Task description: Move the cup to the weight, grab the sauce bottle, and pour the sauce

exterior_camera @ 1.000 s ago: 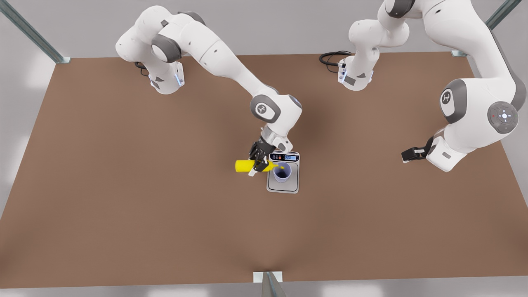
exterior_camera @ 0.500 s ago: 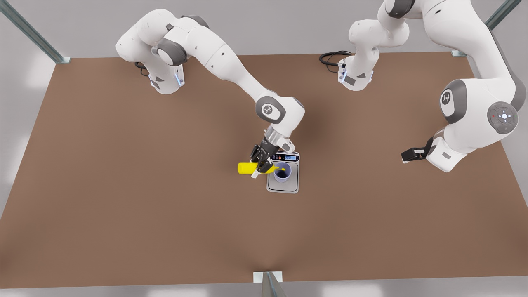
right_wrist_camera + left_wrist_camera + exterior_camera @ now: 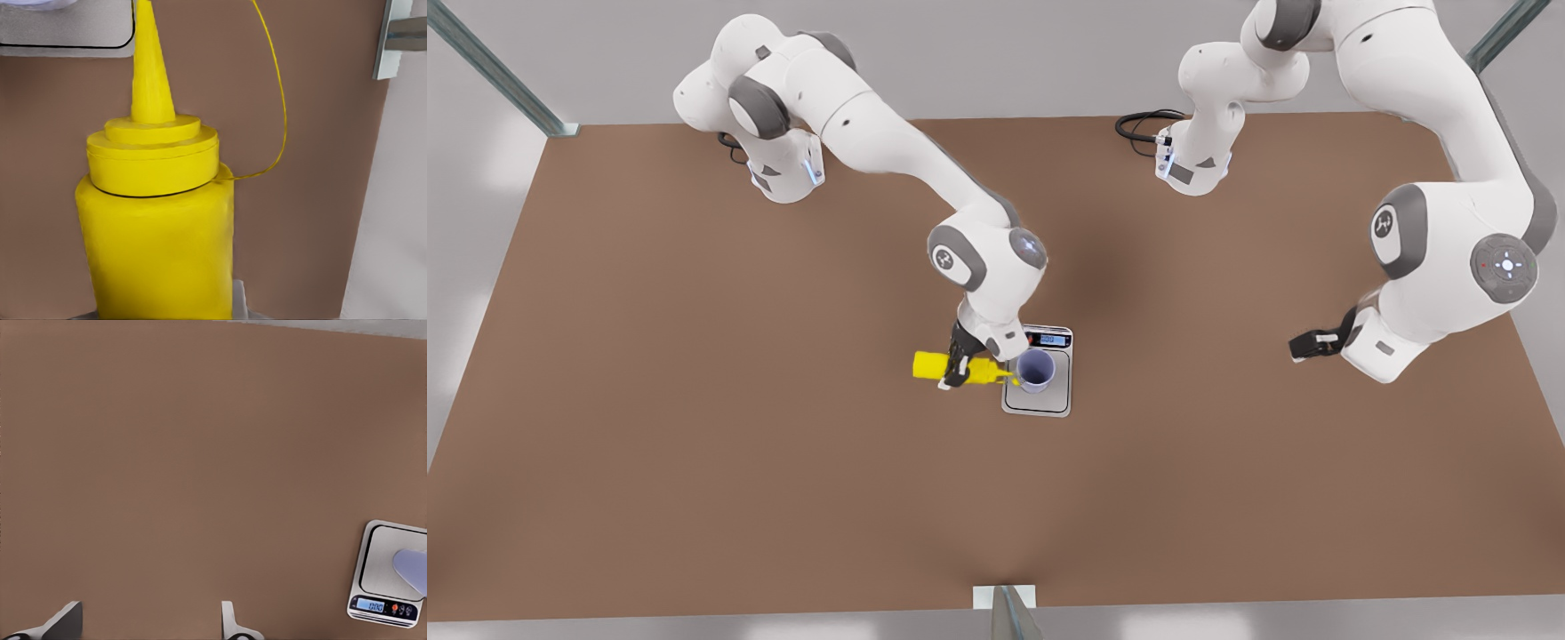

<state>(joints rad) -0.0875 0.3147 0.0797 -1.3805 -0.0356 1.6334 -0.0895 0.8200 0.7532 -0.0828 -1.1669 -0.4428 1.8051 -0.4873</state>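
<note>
While the right gripper (image 3: 958, 367) clamped the bright yellow cylindrical sauce bottle (image 3: 951, 368) sideways, its nozzle met the pale lavender round cup (image 3: 1036, 369) standing on the flat steel-topped weight (image 3: 1037, 402). Left gripper (image 3: 1303, 344) waited well apart, fingers (image 3: 65, 622) spread.

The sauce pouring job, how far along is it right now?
Done: the cup stands on the weight. In hand: the right gripper holds the sauce bottle lying level, nozzle at the cup's rim. The left gripper waits open, off to the front view's right. Left: taking the bottle away; no sauce visible in the cup.
</note>
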